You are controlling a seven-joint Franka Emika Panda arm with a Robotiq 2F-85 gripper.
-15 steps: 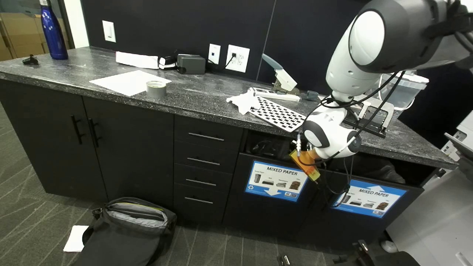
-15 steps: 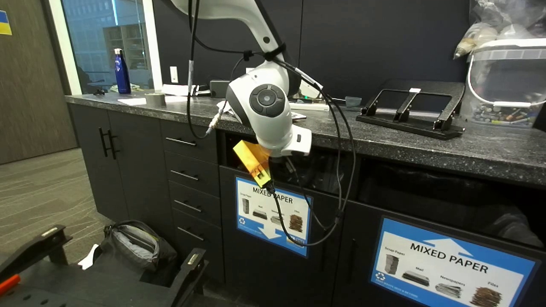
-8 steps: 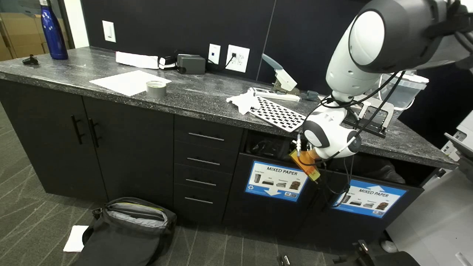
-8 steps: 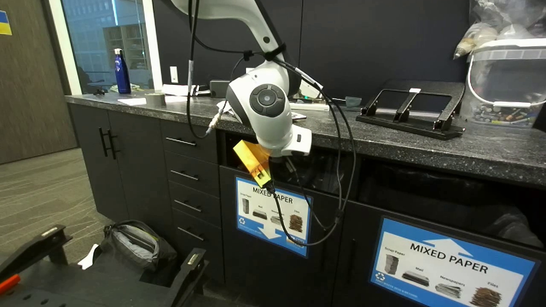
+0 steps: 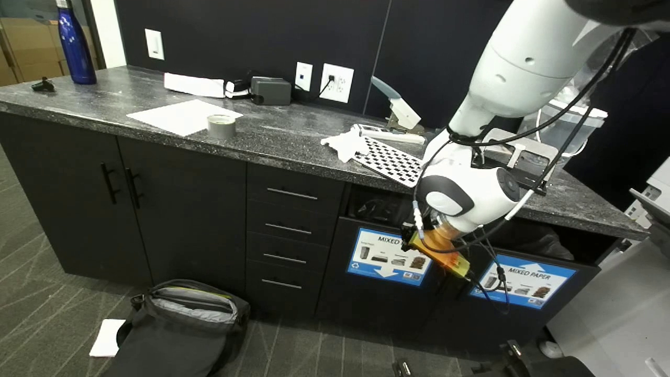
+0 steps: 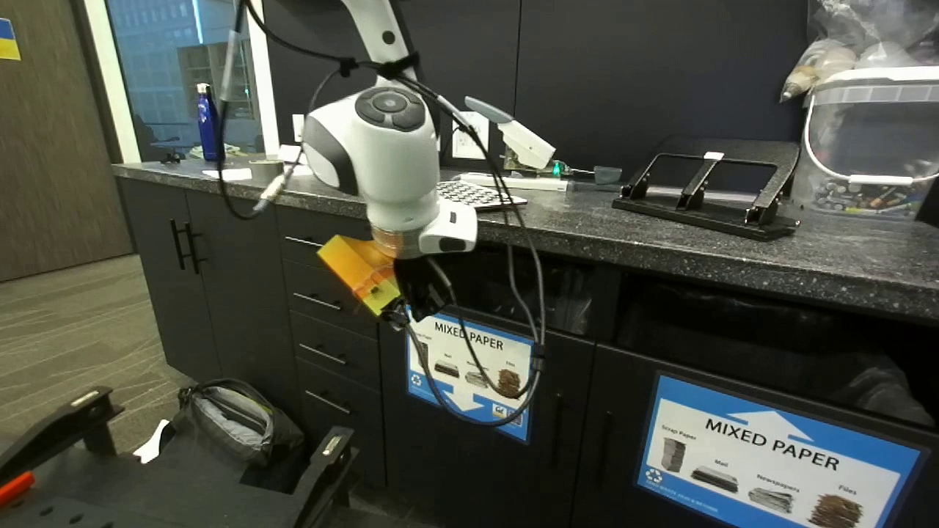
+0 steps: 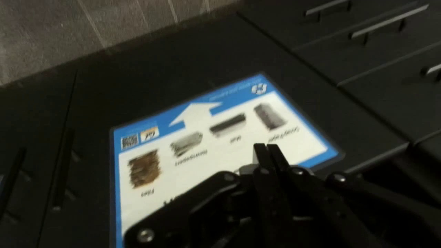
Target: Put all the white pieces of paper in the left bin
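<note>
Crumpled white paper, ten o'clock from the checkered mat, looks limp: pinch a fold. Gripper narrow, empty.

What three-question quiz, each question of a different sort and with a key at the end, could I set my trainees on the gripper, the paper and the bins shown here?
1. True or false: in the wrist view, the gripper is shut.

2. Multiple choice. In an exterior view, which of these is nearest the crumpled white paper?
A) the tape roll
B) the checkered mat
C) the blue bottle

3. Short answer. In both exterior views, which way does the white arrow on the label of the left bin point?

Key: 1. True. 2. B. 3. Down.
</note>
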